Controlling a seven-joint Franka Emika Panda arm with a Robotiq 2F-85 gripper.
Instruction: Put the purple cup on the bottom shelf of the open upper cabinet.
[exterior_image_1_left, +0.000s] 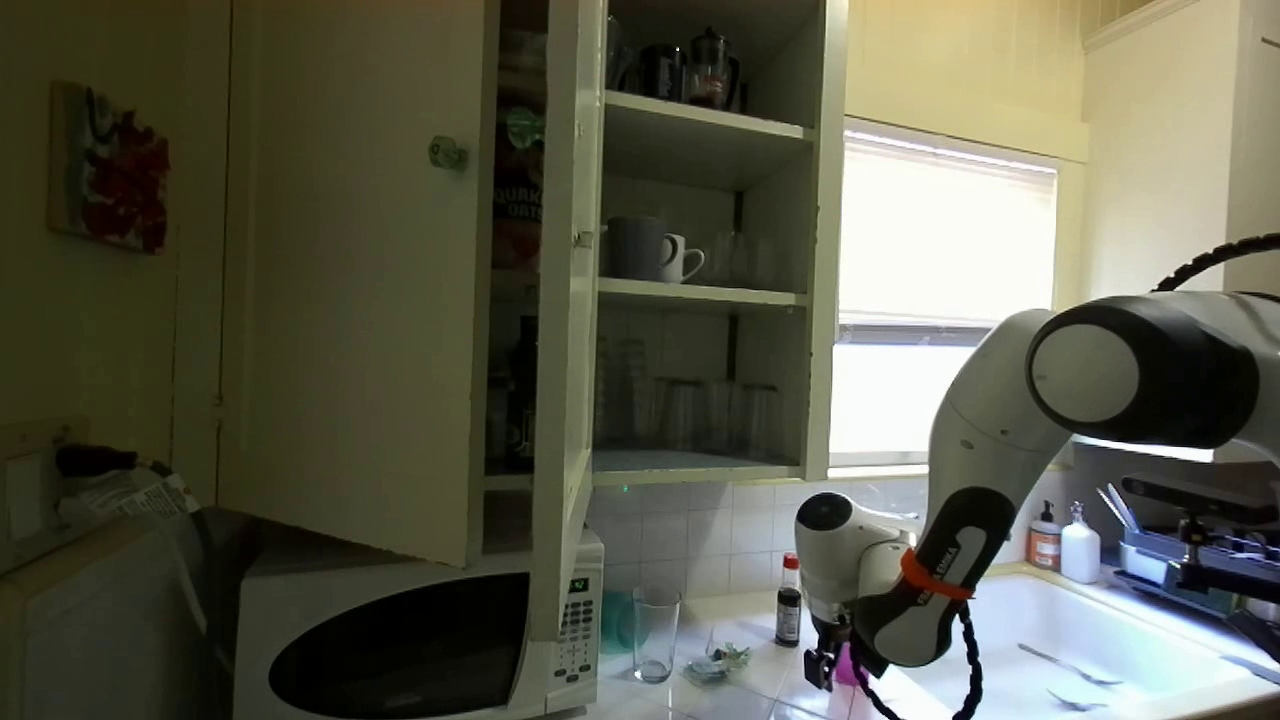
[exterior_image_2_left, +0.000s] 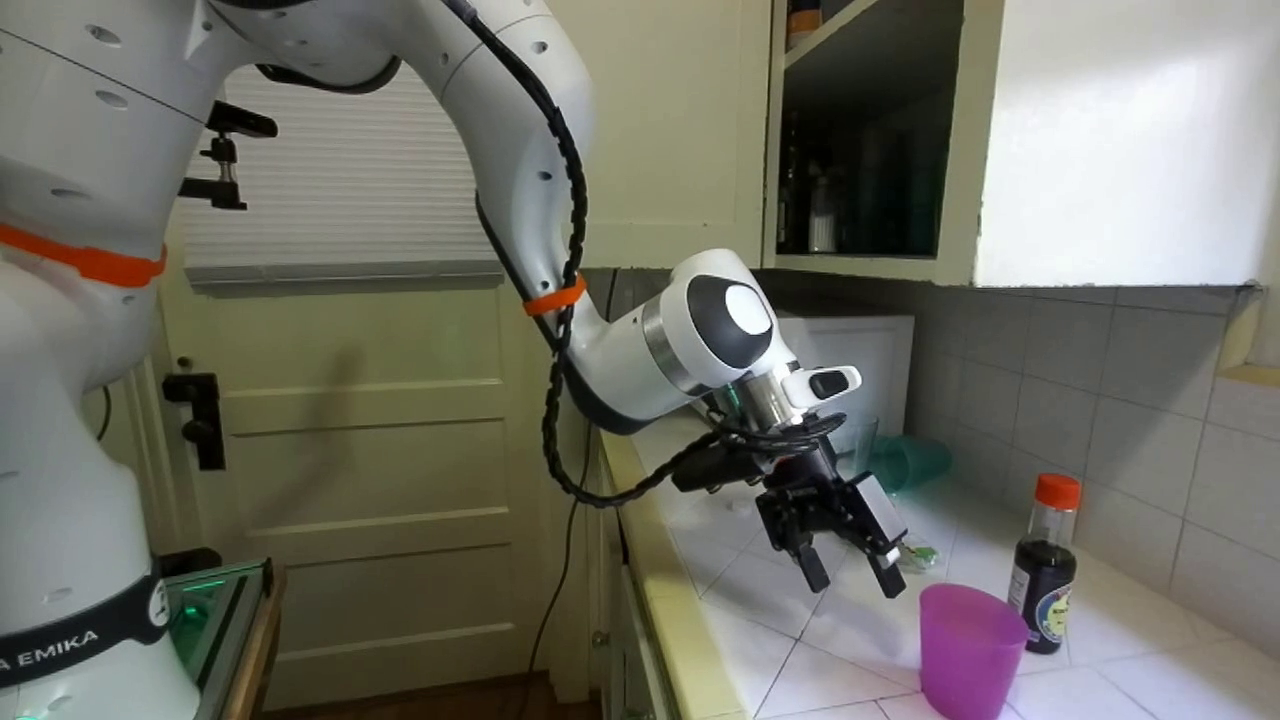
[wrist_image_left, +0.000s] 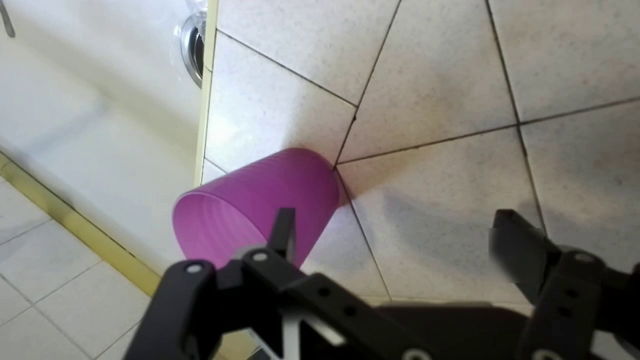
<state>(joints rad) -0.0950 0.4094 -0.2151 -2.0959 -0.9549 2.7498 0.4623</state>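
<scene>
The purple cup stands upright on the white tiled counter. It also shows in the wrist view and is mostly hidden behind the arm in an exterior view. My gripper is open and empty, above the counter and beside the cup. In the wrist view the gripper has its left finger in front of the cup, with bare tile between the fingers. The upper cabinet stands open. Its bottom shelf holds several clear glasses towards the back.
A dark bottle with a red cap stands close to the cup. A clear glass, a teal cup and a microwave are farther along the counter. The sink borders the cup's side. The cabinet door juts outward.
</scene>
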